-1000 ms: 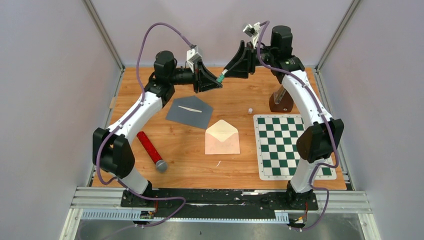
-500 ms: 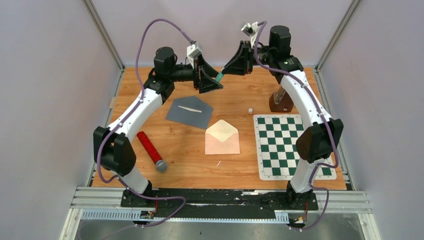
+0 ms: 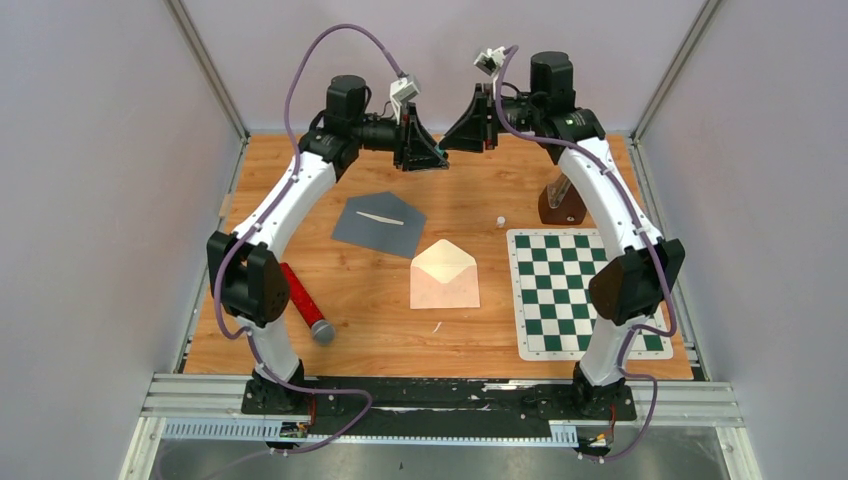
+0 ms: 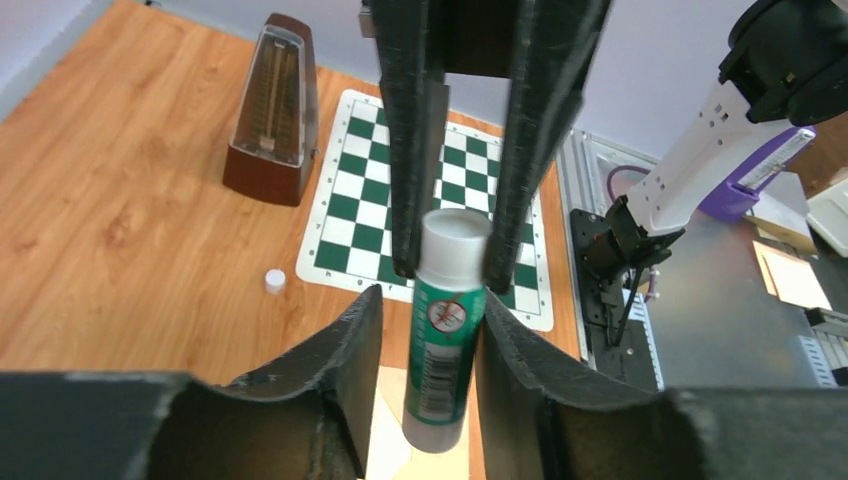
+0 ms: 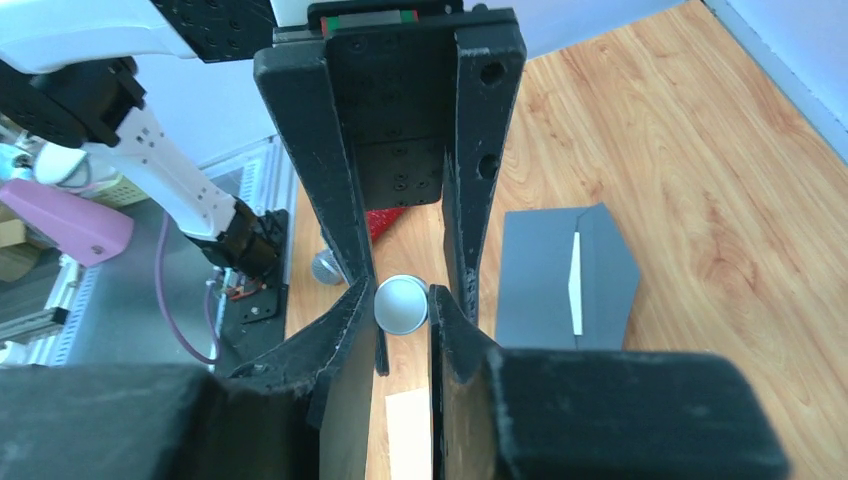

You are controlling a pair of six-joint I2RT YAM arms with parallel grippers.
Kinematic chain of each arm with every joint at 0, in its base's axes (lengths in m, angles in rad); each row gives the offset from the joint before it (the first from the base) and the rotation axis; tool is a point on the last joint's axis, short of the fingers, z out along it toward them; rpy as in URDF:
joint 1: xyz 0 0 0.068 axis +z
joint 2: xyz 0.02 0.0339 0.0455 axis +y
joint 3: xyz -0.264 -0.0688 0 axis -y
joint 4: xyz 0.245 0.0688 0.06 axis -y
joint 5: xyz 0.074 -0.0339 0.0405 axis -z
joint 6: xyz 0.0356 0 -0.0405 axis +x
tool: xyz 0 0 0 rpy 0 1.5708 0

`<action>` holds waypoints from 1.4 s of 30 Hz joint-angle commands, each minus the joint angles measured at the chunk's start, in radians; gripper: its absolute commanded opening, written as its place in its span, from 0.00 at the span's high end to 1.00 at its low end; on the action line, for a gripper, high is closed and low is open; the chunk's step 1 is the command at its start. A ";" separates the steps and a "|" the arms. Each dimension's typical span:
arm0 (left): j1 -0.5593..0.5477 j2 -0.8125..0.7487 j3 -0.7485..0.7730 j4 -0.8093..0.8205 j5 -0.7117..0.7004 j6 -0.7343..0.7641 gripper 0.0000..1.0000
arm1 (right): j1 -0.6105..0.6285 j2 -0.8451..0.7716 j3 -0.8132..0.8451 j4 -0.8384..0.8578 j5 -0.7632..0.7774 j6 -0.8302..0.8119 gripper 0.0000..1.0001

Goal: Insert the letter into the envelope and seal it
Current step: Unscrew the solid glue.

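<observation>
Two arms are raised at the upper middle of the top view, meeting tip to tip above the tabletop [image 3: 480, 195]. Between them is a green glue stick [image 4: 445, 350], held off the surface. The right end effector [image 5: 400, 297] is closed on the stick's pale end, with its fingers pressed against both sides. The left end effector [image 4: 430, 300] is open, its fingers flanking the stick's body with a gap on one side.

At the middle of the top view the cream envelope [image 3: 444, 275] lies flat, its flap open and pointing toward the top of the frame. The grey envelope [image 3: 378, 222] lies up and left of it, apart from it, with a thin white strip across it.

A red cylinder [image 3: 303, 302] with a grey end lies at lower left. A chessboard mat [image 3: 585, 290] fills the right side, with a metronome [image 3: 563, 200] just above it. A small white piece [image 3: 500, 220] sits left of the metronome.
</observation>
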State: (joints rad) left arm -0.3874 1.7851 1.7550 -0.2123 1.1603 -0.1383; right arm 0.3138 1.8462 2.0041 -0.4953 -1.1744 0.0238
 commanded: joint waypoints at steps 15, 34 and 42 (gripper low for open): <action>0.000 0.056 0.222 -0.406 -0.026 0.325 0.59 | 0.035 0.013 0.077 -0.115 0.092 -0.140 1.00; 0.003 0.074 0.220 -0.360 -0.141 0.209 1.00 | 0.004 -0.035 0.032 0.008 0.172 -0.014 0.52; 0.030 -0.144 -0.143 0.447 -0.661 -0.370 1.00 | 0.062 -0.419 -0.636 0.731 0.793 0.056 0.35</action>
State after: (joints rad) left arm -0.3714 1.7466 1.6314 -0.1932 0.7925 -0.1997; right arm 0.3065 1.5543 1.5181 -0.1806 -0.7216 0.0792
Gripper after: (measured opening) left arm 0.313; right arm 0.689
